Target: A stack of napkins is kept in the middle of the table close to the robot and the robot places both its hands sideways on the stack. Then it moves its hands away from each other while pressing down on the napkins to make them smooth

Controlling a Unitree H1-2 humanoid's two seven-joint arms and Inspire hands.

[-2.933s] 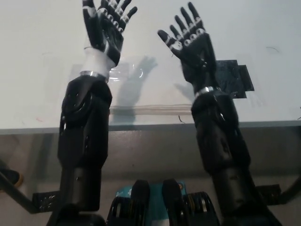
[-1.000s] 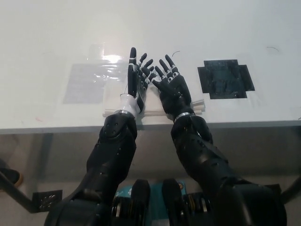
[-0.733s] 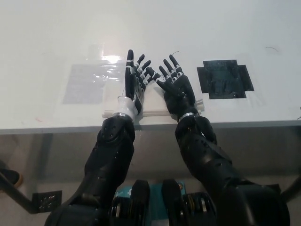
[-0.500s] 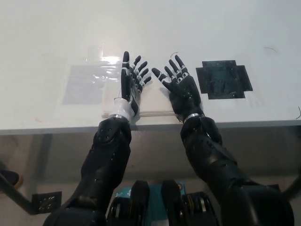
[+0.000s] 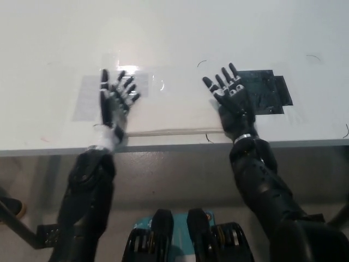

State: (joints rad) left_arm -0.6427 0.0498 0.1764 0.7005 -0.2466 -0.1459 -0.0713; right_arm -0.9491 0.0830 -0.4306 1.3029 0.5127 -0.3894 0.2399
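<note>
A flat white stack of napkins [image 5: 172,112] lies near the front edge of the white table [image 5: 180,38], in the middle. My left hand [image 5: 113,103] is just above the table at the stack's left end, fingers spread and pointing away from me. At the stack's right end my right hand [image 5: 233,106] moves just above the table with its fingers apart too. Both hands are open and hold nothing. The bare middle of the stack shows between them.
A black cross-shaped patch [image 5: 267,93] lies on the table just right of my right hand. A shiny clear sheet [image 5: 90,98] lies flat at the left, partly under my left hand. The table's front edge [image 5: 174,144] runs just below the stack.
The hands were close together over the stack's middle; they have moved apart, the left one leftward and the right one rightward, to the ends of the stack.
</note>
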